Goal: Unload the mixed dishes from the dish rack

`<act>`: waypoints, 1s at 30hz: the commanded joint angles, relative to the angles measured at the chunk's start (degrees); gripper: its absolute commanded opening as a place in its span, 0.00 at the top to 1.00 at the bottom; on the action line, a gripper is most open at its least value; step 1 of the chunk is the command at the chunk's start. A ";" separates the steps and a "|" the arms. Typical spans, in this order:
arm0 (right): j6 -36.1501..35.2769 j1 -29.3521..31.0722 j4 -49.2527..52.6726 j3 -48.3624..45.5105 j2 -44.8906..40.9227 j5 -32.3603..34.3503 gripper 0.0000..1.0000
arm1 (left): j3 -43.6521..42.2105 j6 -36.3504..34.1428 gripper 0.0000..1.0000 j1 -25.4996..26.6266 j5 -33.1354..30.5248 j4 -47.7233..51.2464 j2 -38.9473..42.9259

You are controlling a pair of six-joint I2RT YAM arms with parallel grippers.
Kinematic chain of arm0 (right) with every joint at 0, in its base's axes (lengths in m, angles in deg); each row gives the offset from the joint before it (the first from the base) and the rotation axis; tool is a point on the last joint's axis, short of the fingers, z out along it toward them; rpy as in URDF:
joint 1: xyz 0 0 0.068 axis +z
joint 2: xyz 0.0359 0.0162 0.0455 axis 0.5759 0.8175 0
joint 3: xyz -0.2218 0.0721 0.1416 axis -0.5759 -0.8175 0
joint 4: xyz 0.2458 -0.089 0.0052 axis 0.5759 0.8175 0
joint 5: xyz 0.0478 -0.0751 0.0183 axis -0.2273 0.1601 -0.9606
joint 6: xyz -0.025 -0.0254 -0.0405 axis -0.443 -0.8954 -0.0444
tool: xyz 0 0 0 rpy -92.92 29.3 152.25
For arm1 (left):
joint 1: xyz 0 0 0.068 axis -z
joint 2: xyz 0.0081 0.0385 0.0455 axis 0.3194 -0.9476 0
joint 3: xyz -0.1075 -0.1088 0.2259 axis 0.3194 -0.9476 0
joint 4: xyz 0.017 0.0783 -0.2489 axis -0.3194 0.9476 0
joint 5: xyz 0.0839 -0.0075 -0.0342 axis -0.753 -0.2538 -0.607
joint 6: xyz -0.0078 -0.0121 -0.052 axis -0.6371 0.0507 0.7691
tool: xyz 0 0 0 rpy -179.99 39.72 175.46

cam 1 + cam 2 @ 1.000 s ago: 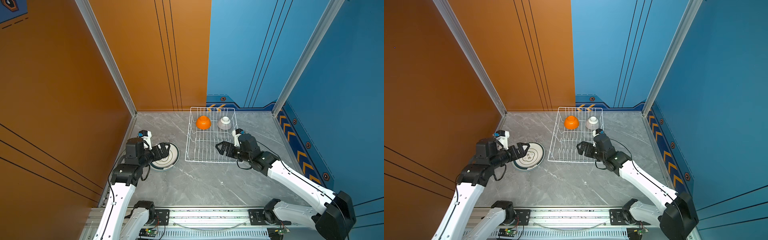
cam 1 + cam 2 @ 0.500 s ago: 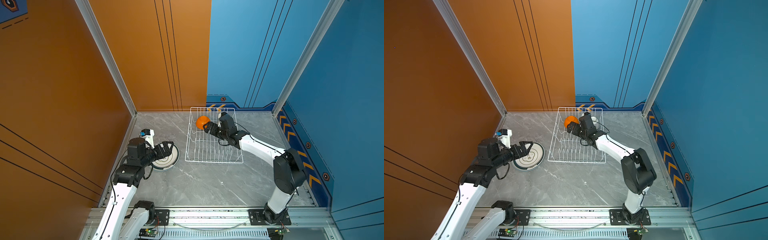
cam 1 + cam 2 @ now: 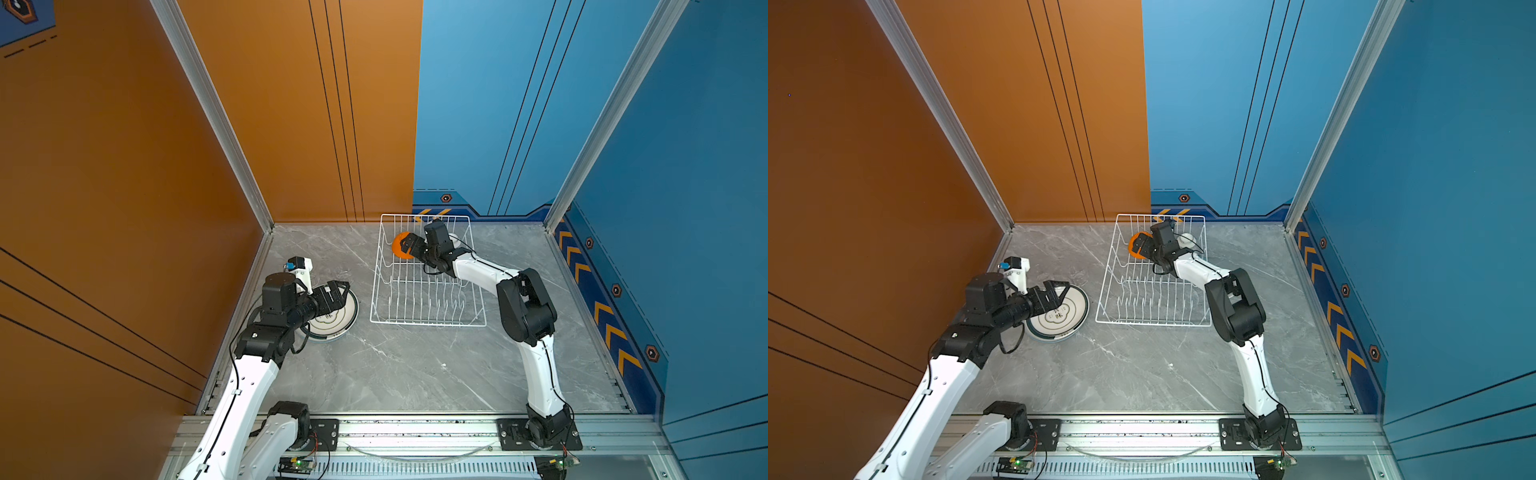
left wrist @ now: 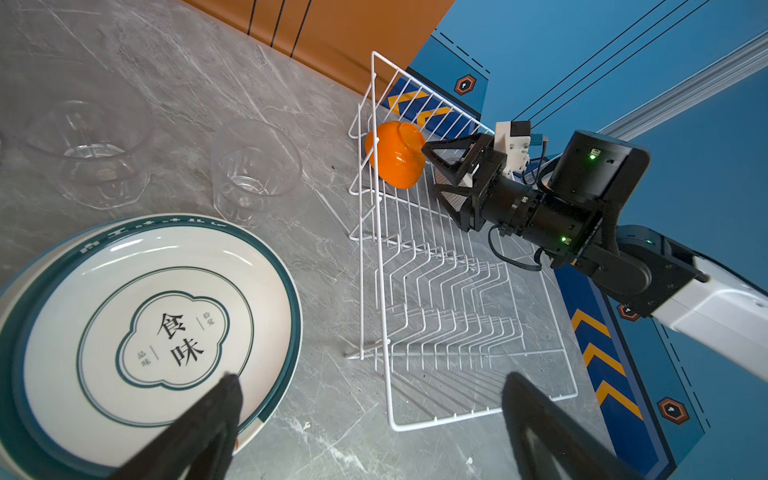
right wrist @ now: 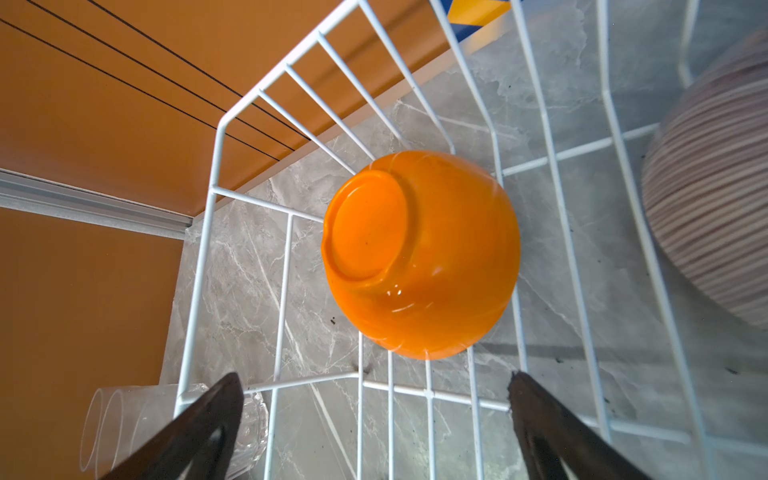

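The white wire dish rack (image 3: pixel 428 323) (image 3: pixel 1152 323) stands at the back middle of the table. An orange bowl (image 3: pixel 398 246) (image 5: pixel 419 257) lies upside down in its far left corner, and a white ribbed bowl (image 5: pixel 715 187) (image 3: pixel 1185 239) sits beside it. My right gripper (image 3: pixel 409 246) (image 5: pixel 374 378) is open inside the rack, just short of the orange bowl, with nothing between its fingers. My left gripper (image 3: pixel 338 291) (image 4: pixel 370 380) is open and empty over the right edge of stacked teal-rimmed plates (image 3: pixel 336 318) (image 4: pixel 158 328), left of the rack.
Two clear glasses (image 4: pixel 255 166) (image 4: pixel 89 145) stand on the table beyond the plates. The rack's near prong rows (image 4: pixel 449 291) hold nothing. Orange and blue walls close in the table.
My right arm has swung from the rack's front right corner deep into the rack, up to the orange bowl. My left gripper has crept a little to the right over the plates.
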 commanded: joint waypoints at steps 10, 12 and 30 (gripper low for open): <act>1.54 -1.64 1.18 5.16 4.95 -1.62 0.00 | -0.93 0.26 0.02 -0.27 1.32 -1.22 -1.17; 1.54 -1.81 1.12 6.10 5.88 -1.85 0.00 | -0.92 0.31 0.02 -0.35 1.24 -1.23 -1.37; -0.95 -1.92 7.32 15.35 11.62 -0.95 0.00 | -1.34 0.34 0.02 -0.79 0.87 -1.17 -2.53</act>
